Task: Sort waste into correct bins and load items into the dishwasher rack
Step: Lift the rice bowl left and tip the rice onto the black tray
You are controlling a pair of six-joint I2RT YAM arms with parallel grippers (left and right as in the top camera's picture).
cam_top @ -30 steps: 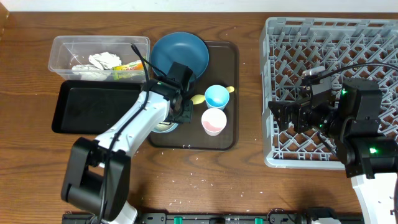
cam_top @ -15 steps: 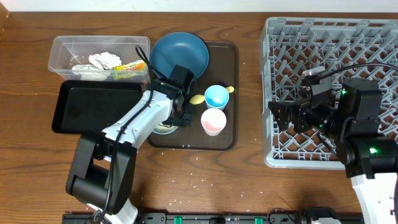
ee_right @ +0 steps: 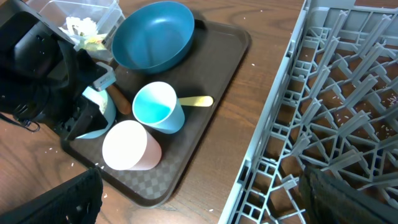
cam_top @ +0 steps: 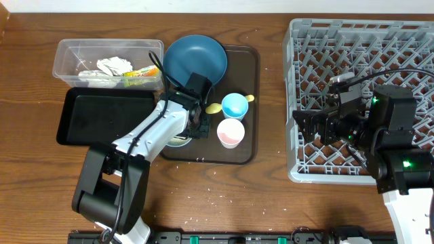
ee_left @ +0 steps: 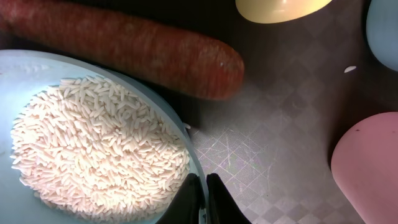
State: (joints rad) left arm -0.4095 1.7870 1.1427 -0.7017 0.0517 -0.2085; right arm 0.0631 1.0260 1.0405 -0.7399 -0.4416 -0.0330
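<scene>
Looking over the table, I count two arms, two bins, two cups, and one each of plate, bowl and spoon. The left gripper (ee_left: 200, 198) is pinched together on the rim of the light blue bowl (ee_left: 37, 68), which holds a heap of rice (ee_left: 93, 149) and sits on the brown tray (cam_top: 247, 102). One sausage lies just beside the bowl. The blue cup (ee_right: 155, 106) and pink cup (ee_right: 127, 146) stand side by side, with the spoon (ee_right: 196, 101) beside the blue cup and the plate (cam_top: 195, 59) behind them. The clear tub (cam_top: 68, 51) holds tissue (cam_top: 112, 66) and one wrapper (cam_top: 139, 72), and the black tray (cam_top: 95, 115) lies alongside. The right gripper (cam_top: 303, 127) hangs with its fingers spread wide over the rack (cam_top: 352, 34).
</scene>
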